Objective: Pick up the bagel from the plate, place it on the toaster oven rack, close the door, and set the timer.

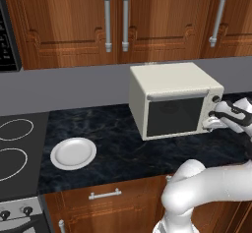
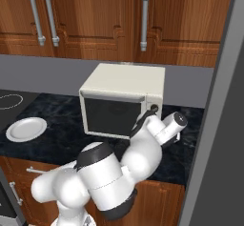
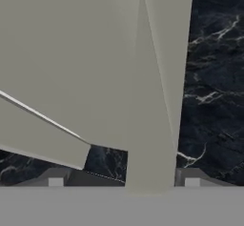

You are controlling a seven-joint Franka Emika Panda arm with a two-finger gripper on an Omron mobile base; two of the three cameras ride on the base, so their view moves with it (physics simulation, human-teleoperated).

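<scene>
Cream oven corner fills my close view; my open hand (image 1: 215, 120) is at its lower knob (image 1: 212, 114), door (image 1: 175, 116) shut, plate (image 1: 73, 153) bare.

Oven front: the door (image 1: 174, 114) is standing shut, blocking the way inside the toaster oven (image 1: 172, 97).
Oven's right: the gripper (image 1: 214, 119) is crowding the knob panel (image 1: 214, 110) at the front right corner.
Counter left of oven: the dark marble counter (image 1: 118, 143) is lying open between oven and plate (image 1: 73, 153).
Far side: the grey wall (image 1: 64, 87) and wooden cabinets (image 1: 123, 20) are closing off the back.
</scene>
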